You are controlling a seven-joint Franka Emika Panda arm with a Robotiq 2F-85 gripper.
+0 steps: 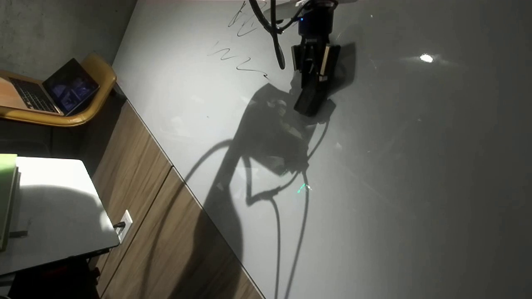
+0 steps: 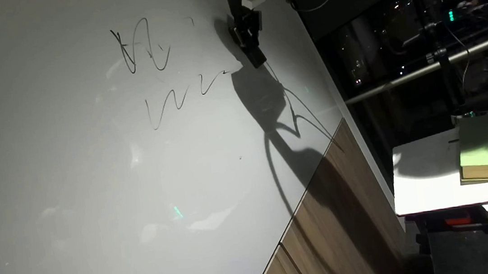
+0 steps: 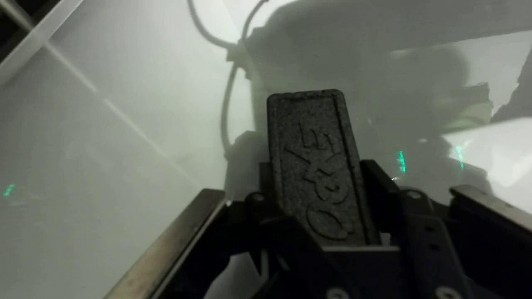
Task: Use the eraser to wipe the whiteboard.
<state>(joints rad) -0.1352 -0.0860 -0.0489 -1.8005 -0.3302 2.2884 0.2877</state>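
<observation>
Holds the eraser (image 3: 318,166) clamped in the jaws, lengthwise outward — must probably shift sideways over the whiteboard (image 2: 95,193) to reach the pen scribbles (image 2: 164,110) alongside.

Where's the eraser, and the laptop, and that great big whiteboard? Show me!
Eraser (image 3: 318,168): in the wrist view, on its flat, marked face.
Laptop (image 1: 36,96): in an exterior view, on its keyboard.
Whiteboard (image 2: 95,184): in an exterior view, on a bare patch of its surface.
</observation>
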